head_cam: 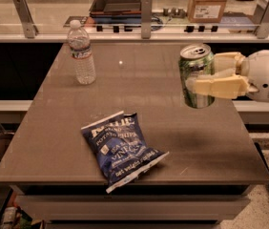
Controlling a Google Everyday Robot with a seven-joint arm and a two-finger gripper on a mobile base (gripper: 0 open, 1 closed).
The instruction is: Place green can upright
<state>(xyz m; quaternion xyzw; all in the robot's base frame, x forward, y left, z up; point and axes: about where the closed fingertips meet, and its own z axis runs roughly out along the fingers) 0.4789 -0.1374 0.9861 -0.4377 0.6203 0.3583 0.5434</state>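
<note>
The green can (196, 76) sits between the two pale fingers (216, 86) of the hand (204, 73), which reaches in from the right, up and to the right of the chip bag (123, 150). The fingers come at the can from its right side. One crosses the front of the can's lower half, and the other lies behind its upper half, partly hidden by it. The hand is closed on the can's round wall, open only as wide as the can itself, and it holds nothing else. The white wrist housing lies farther right of the bag than the can does. The can's long axis runs close to vertical. Its silver top with the pull tab points up and its base points down at the worktop (182, 142), with at most a slight lean. The base shows against the worktop's right-hand part, beyond the bag's far right corner, and it hangs well clear of the surface. The bag lies flat near the worktop's front edge, well apart from the can. A clear water bottle (81, 52) stands upright beyond the bag and to its left, at the worktop's far left corner.
</note>
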